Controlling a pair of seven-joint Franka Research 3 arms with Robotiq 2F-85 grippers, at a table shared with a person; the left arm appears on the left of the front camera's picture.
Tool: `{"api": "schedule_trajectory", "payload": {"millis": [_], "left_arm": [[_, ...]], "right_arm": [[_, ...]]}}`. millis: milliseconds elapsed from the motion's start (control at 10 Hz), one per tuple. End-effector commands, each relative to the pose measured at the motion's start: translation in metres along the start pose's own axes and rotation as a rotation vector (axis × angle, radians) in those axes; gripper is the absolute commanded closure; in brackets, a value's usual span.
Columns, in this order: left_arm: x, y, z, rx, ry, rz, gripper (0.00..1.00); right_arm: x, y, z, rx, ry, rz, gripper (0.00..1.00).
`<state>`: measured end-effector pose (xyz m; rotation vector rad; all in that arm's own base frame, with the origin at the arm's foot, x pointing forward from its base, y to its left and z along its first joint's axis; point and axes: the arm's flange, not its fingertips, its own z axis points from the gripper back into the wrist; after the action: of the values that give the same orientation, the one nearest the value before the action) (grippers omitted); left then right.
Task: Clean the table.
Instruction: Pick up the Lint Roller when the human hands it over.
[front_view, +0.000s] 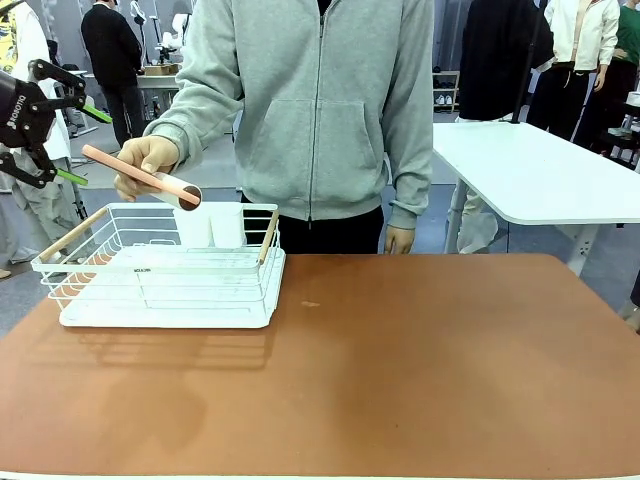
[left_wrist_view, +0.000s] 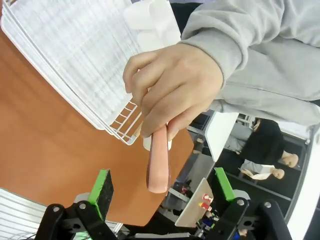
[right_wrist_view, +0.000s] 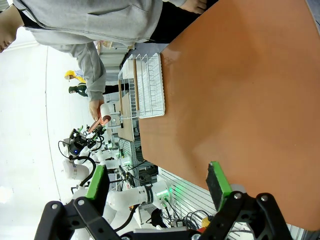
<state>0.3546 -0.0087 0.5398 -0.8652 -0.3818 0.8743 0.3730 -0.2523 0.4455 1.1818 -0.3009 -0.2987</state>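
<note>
Where the smooth, matte, reddish-brown table (front_view: 420, 380) begins at the near edge, the right gripper (right_wrist_view: 156, 181) hangs over its top, black linkage spread wide, flat green pads (right_wrist_view: 217, 180) well apart with nothing between them. The table runs broad, with rounded corners, from the near side to the person (front_view: 320, 100) at the far side.

On its far left part sits a white wire rack (front_view: 160, 290), a boxy basket of thin rods on a glossy white tray, with round pale wooden handles at both ends. Two plain white cylindrical cups (front_view: 210, 225) stand upright in its far right corner.

Above the rack the person's hand (front_view: 150, 155) grips a roller (front_view: 140, 172) with a slim pink handle and a white barrel. The handle's rounded end points into the wide-open left gripper (front_view: 88, 146), touching neither pad. Farther right stands a white-topped table (front_view: 540, 170).
</note>
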Motion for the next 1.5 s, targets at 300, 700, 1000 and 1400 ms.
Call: {"api": "schedule_trajectory", "payload": {"millis": [300,700,1000,1400], "left_arm": [[0.000,-0.001,-0.003,0.006,-0.008,-0.006,0.00],[-0.002,-0.005,-0.008,0.015,-0.013,-0.030,0.00],[-0.007,-0.012,-0.026,0.046,-0.067,-0.033,0.00],[-0.007,-0.015,-0.034,0.033,-0.092,0.004,0.00]], "right_arm": [[-0.002,0.002,0.001,0.010,-0.002,0.012,0.00],[-0.002,0.002,0.001,0.010,-0.002,0.012,0.00],[-0.002,0.002,0.001,0.010,-0.002,0.012,0.00],[-0.002,0.002,0.001,0.010,-0.002,0.012,0.00]]}}
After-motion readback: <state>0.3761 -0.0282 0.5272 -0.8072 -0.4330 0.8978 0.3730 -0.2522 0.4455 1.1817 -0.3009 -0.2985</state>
